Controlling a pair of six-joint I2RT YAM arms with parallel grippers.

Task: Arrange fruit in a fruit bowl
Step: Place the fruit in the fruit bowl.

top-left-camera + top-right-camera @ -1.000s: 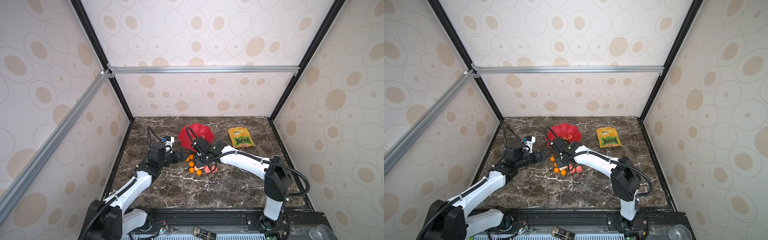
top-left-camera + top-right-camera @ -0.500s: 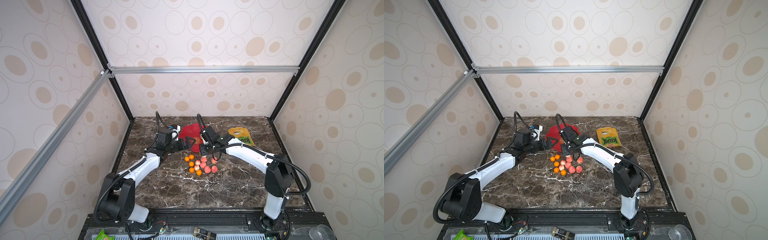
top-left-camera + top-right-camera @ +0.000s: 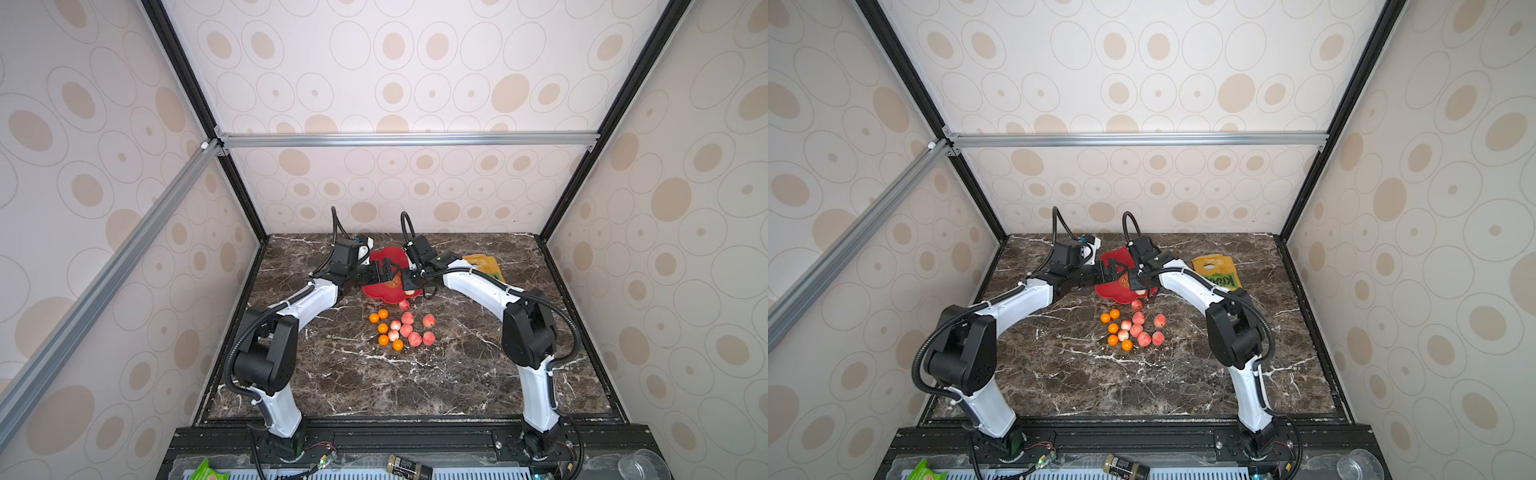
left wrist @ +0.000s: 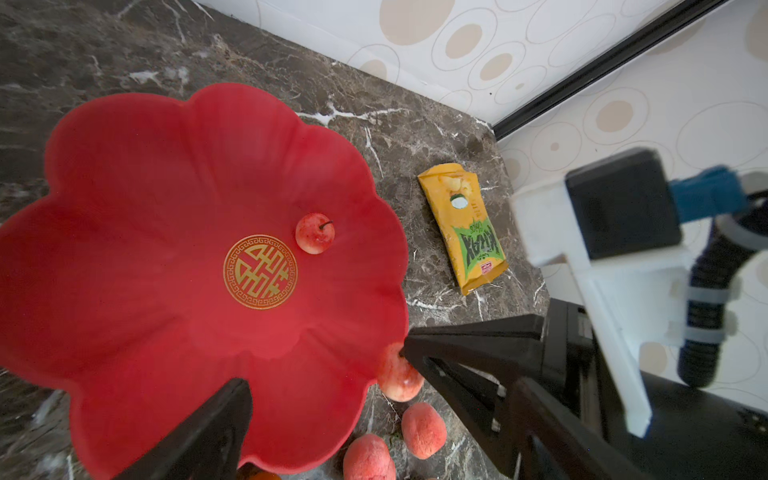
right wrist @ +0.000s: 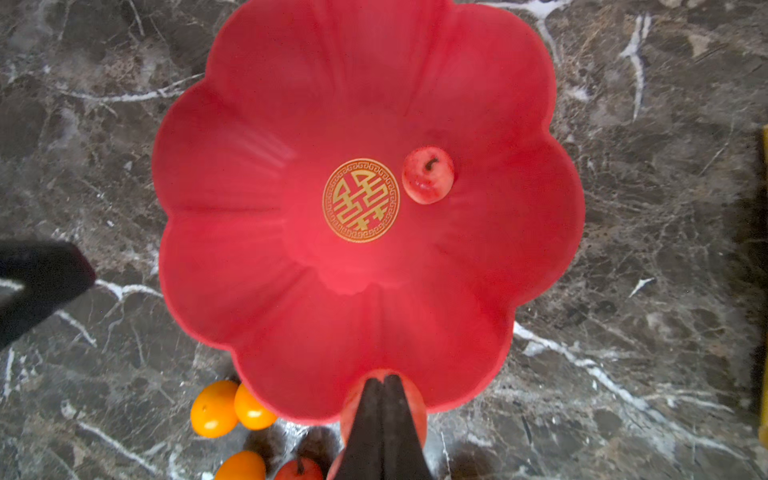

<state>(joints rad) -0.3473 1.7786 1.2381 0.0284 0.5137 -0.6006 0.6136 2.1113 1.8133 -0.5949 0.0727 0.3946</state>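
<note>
One likely light, roll-prone peach, best pinched across its middle, is lying in the red flower-shaped bowl, right gripper hovering clenched, left gripper spread open.

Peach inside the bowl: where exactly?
In both wrist views the peach sits inside the red bowl, just beside the gold centre mark, on the side toward the snack bag.

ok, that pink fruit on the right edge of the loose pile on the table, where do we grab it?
Pink fruit: pinch across its widest middle, coming straight down. It's a small ball on the marble table, no handle. Bare table on its right and a gap to its left neighbour, so close left-right, likely.
</note>
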